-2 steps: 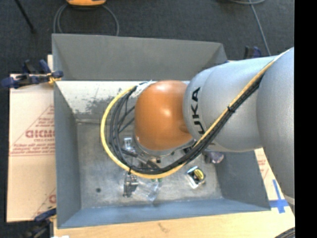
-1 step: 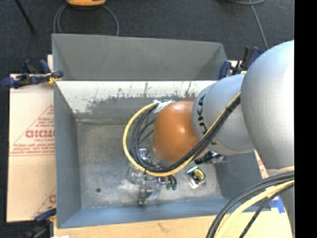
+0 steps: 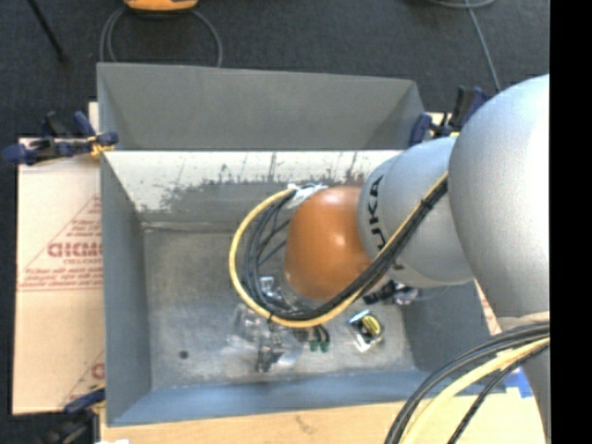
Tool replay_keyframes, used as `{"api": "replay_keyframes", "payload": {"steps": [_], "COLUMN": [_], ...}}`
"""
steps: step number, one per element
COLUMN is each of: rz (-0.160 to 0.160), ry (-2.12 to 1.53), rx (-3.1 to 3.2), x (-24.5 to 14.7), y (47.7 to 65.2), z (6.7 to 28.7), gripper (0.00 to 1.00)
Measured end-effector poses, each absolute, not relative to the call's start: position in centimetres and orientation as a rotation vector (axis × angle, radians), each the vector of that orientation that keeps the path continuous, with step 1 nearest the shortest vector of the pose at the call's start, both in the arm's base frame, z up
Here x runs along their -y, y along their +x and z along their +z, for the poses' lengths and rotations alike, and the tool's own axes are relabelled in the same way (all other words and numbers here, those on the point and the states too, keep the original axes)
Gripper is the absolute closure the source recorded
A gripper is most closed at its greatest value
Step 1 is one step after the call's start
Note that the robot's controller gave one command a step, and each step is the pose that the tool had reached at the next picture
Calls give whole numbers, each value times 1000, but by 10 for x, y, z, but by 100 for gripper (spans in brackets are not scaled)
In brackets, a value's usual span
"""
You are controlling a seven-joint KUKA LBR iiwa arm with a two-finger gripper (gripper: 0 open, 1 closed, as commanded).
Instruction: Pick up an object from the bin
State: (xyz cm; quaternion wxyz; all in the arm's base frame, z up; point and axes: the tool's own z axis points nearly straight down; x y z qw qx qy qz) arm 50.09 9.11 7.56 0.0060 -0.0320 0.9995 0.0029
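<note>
— So, starting from the near side of the bin, what was there?

— Bare grey floor along the front wall, then the gripper, low over the floor and left of the middle. It read as a silvery tangle (hard to sort out), and whether it was open or closed I could not tell.

— Was anything in it?

— Nothing I could make out, so I would not call it a grasp.

— What lay nearest, then?

— Just to its right was a small green thing. A little further right was a small yellow-and-black thing. Both rested on the floor, apart from one another. Behind those, near the right wall and partly under the arm, sat a dark bluish thing; its kind I could not tell.

— And further back?

— The orange cover on the wrist, with yellow and black cables looping round its left side. It hid the floor beneath it. Beyond that there was only the scuffed back wall.

— How far along was the job, would you say?

— Somewhere in the middle, by my reading. The arm was down in the bin, so the reach looked done. The pick itself looked not yet done, since every thing I could see lay on the floor and none was lifted clear. Closing on one thing and raising it out remained.
</note>
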Motion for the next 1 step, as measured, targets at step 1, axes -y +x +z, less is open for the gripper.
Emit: {"api": "replay_keyframes", "payload": {"steps": [1], "rz": [-1], "ry": [-865], "rx": [-3012], "x": [-118], "y": [513], "z": [294], "gripper": [100]}}
